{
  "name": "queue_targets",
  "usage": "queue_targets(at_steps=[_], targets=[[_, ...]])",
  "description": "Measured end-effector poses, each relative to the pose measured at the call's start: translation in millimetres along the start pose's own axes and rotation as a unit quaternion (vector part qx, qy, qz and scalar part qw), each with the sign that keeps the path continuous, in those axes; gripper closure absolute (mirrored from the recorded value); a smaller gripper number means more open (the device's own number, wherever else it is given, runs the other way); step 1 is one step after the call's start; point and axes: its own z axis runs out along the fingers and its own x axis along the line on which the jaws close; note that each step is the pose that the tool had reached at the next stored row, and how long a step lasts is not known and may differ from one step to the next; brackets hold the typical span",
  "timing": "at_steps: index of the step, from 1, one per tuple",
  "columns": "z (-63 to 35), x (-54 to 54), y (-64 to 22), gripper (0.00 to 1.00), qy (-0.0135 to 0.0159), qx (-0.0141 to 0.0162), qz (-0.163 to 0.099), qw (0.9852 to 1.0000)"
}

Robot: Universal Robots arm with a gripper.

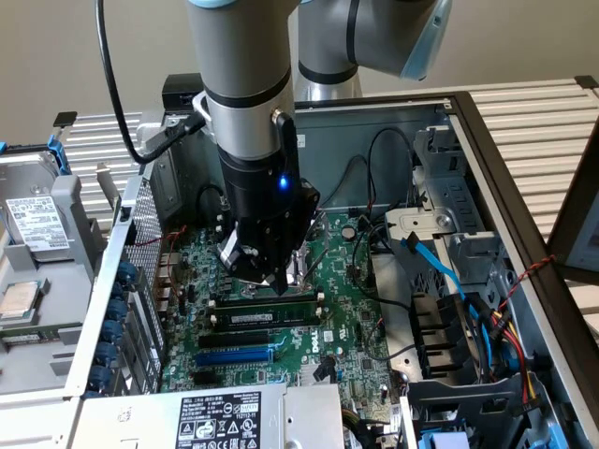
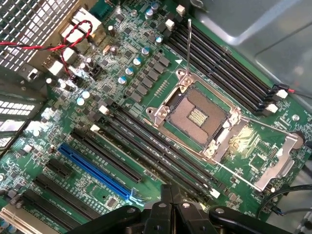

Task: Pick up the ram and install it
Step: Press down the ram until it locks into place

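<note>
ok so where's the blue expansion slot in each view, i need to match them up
Exterior view: the blue expansion slot lies low on the motherboard, below the gripper.
Wrist view: the blue expansion slot runs alongside the long black slots, on their side away from the CPU socket.
Shared landmark: the red and black twisted wire at the board's edge.

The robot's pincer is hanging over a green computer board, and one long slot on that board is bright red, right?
Not quite. The long coloured slot is blue, not red, and the wrist view shows it plainly among the black slots. The rest is right: the pincer hangs over the green board.
</note>
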Motion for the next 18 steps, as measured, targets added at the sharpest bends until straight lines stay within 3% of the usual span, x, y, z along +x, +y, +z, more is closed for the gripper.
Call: queue_targets(at_steps=[11,14,18], targets=[[-0.1,0.0,0.0,0.90,0.0163,-0.0060,0.056,0.9983],[0.0,0.0,-0.1,0.90,0.0186,-0.0064,0.073,0.9971],[0.0,0.0,0.0,0.90,0.0221,-0.0067,0.102,0.9945]])
